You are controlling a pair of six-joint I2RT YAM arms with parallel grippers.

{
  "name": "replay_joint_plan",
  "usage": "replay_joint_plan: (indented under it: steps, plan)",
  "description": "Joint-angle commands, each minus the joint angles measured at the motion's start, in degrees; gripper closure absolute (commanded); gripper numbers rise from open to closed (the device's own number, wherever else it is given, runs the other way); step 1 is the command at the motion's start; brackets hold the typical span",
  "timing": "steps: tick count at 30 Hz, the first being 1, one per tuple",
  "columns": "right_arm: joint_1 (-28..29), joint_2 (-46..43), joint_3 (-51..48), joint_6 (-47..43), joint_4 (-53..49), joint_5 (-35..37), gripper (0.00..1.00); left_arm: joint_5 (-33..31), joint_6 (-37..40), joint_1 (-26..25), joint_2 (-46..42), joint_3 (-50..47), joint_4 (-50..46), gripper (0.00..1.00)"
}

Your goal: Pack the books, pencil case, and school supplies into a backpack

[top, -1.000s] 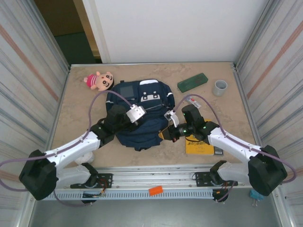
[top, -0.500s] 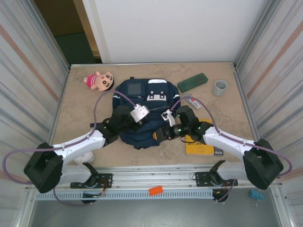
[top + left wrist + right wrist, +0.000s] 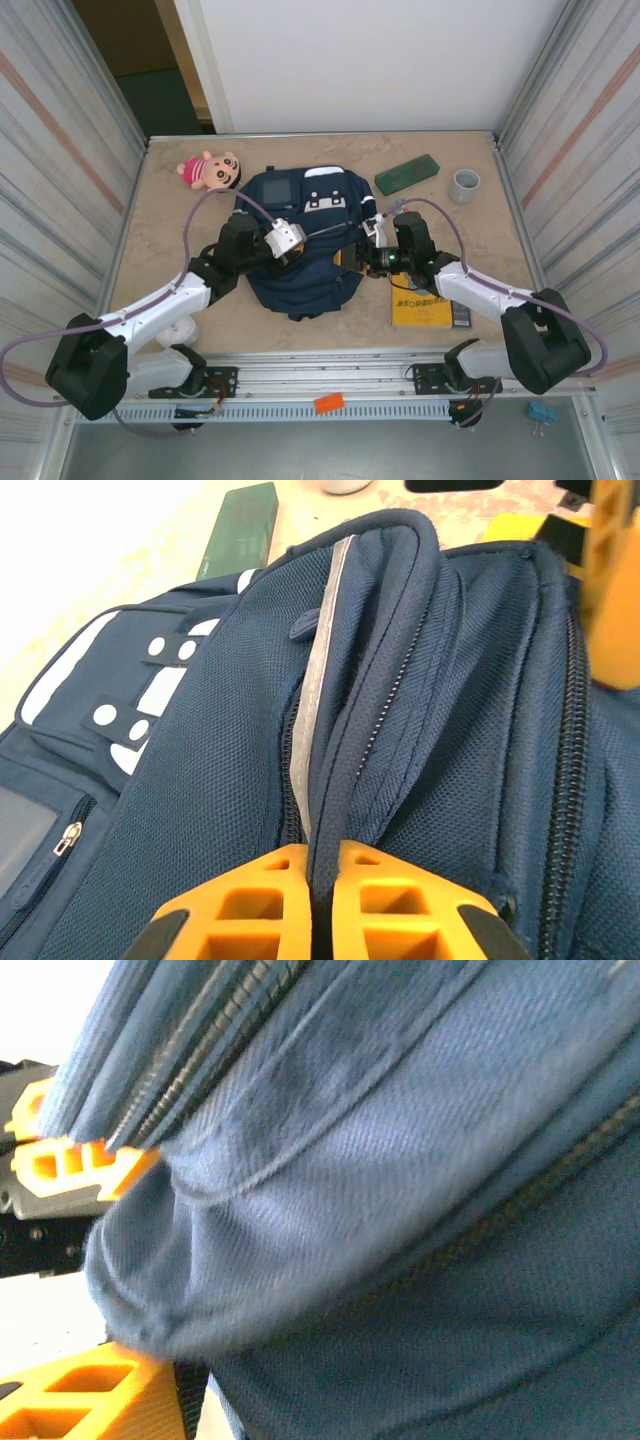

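The navy backpack (image 3: 300, 262) lies mid-table, its mesh folds and zipper close up in the left wrist view (image 3: 200, 780). My left gripper (image 3: 322, 855) is shut on a raised fold of the backpack beside the zipper; from above it sits over the bag's middle (image 3: 302, 238). My right gripper (image 3: 358, 258) is at the bag's right edge; one orange finger (image 3: 90, 1395) stands far to the side, jaws apart, with blurred bag fabric (image 3: 400, 1210) across the gap. The yellow book (image 3: 420, 305) lies right of the bag under the right arm. The green pencil case (image 3: 407, 173) lies at the back right.
A grey cup (image 3: 464, 184) stands right of the pencil case. A pink plush doll (image 3: 210, 170) lies at the back left. A small dark flat device (image 3: 461, 318) sits by the book's right edge. Corrugated walls close in both sides.
My right gripper has opened, letting go of the bag's near right corner, and moved back along the right edge. The left gripper kept its hold while the bag resettled.
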Motion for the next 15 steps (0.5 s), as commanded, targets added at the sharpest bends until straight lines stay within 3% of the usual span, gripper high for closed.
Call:
replay_joint_plan:
  steps: [1, 3, 6, 10, 13, 15]
  plan:
    - [-0.13, 2.07, 0.65, 6.12, 7.12, 1.26, 0.55, 3.75, 0.66, 0.07, -2.26, 2.3, 3.09, 1.0]
    - [0.83, 2.65, -1.36, 10.52, 12.66, 3.43, 0.76, -0.75, -1.37, 0.07, -1.82, 1.86, 5.29, 1.0]
    - [2.92, 1.92, -2.13, 13.89, 15.15, 7.7, 0.92, -8.5, -8.08, -0.09, -2.21, 2.94, 3.89, 0.78]
    - [6.76, -0.03, -1.39, 13.78, 14.38, 14.72, 1.0, -14.69, -12.92, -4.61, -5.12, 4.57, -3.57, 0.65]
    - [8.18, -1.21, -1.39, 14.95, 13.59, 19.2, 1.0, -28.51, -15.28, -11.99, -7.52, 5.75, -9.06, 0.59]
    - [8.83, -2.48, -1.46, 15.94, 12.43, 21.93, 1.0, -33.71, -19.83, -15.32, -9.6, 6.46, -12.82, 0.59]
